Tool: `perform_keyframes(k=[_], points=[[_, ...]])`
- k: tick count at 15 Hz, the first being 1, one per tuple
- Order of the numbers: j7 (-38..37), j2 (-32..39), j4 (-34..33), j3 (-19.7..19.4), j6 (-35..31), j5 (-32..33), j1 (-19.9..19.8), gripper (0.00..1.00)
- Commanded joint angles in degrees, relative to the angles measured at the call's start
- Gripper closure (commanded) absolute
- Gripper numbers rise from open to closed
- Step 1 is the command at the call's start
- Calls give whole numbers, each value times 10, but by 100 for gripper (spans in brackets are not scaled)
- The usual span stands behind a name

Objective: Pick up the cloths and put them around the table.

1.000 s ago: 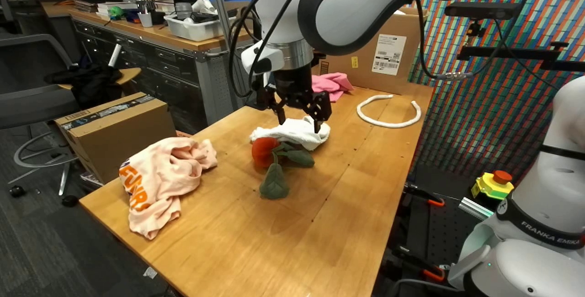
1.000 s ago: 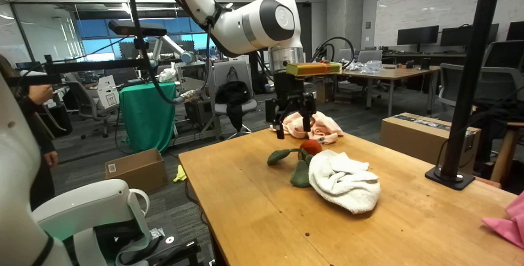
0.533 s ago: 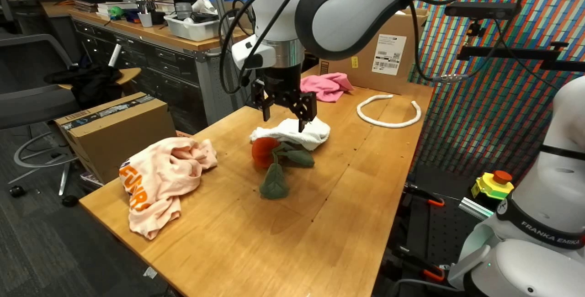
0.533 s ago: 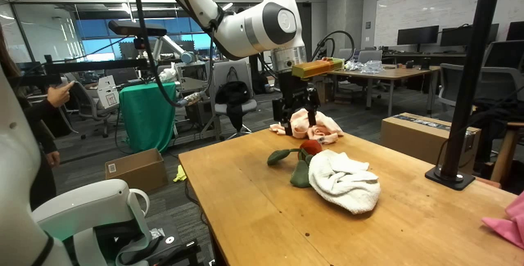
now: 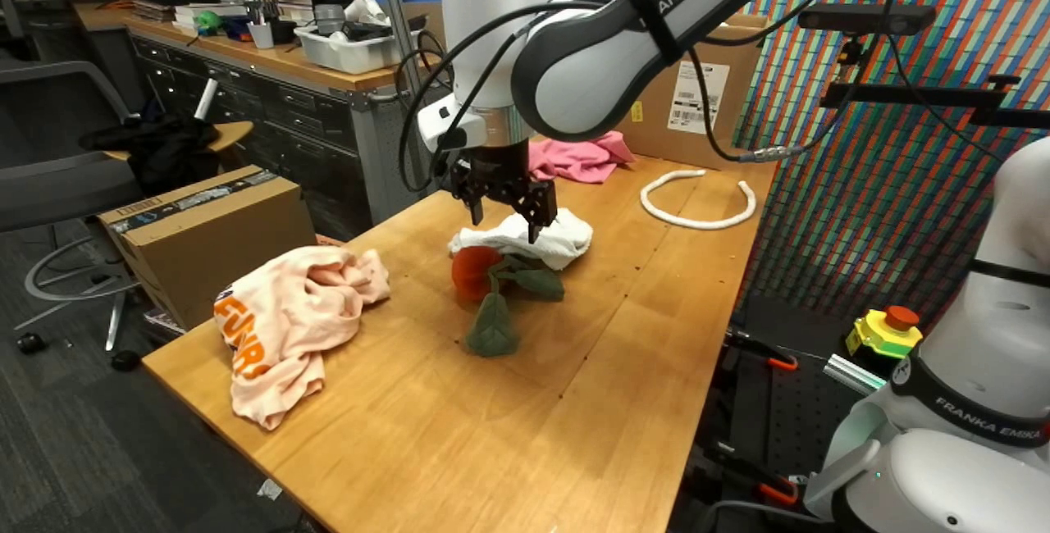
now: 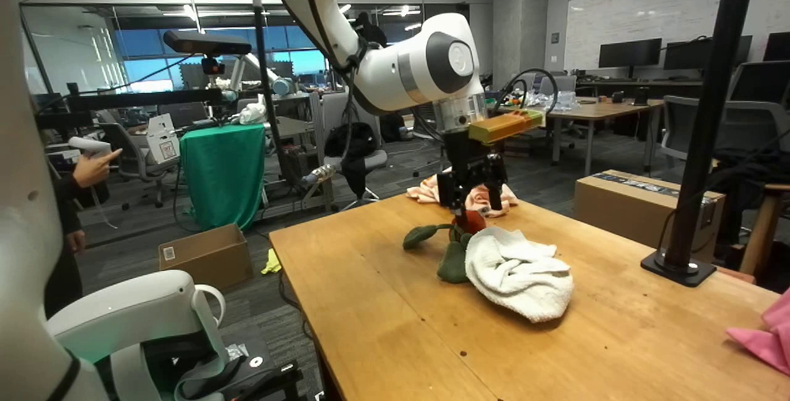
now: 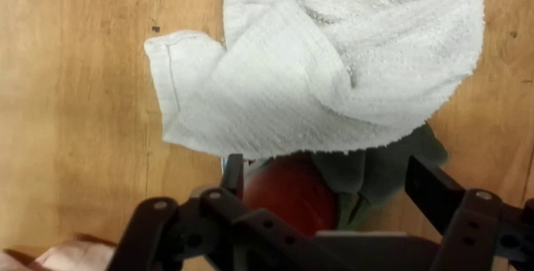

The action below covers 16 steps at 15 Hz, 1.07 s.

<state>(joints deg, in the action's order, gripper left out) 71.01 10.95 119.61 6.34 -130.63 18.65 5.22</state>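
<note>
The light-brown wooden table [image 5: 591, 426] fills the middle of an exterior view, the orange-lettered peach cloth [image 5: 303, 320] lying crumpled at frame left. The white cloth [image 7: 317, 75] lies rumpled across the wrist view's upper centre; the pink cloth [image 5: 586, 157] lies at upper centre in an exterior view. The black gripper [image 7: 322, 162] spans the wrist view's bottom. There, a red rounded piece [image 7: 296, 191] and dark green leaves [image 7: 400, 162] show between its wide-spread fingers [image 7: 431, 189]; whether these touch anything, I cannot tell.

soft shadows on table [image 5: 566, 435], glare on whiteboard [image 6: 642, 24]
</note>
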Motion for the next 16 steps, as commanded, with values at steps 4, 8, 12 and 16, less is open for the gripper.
perform_keyframes(k=[4,8,12,16], points=[[-3,41,-28,-24,-13,18,-25,0],[-2,47,-28,-27,-7,9,-36,0],[5,47,-22,-23,3,-10,-43,0],[10,51,-14,-20,2,-36,-47,0]])
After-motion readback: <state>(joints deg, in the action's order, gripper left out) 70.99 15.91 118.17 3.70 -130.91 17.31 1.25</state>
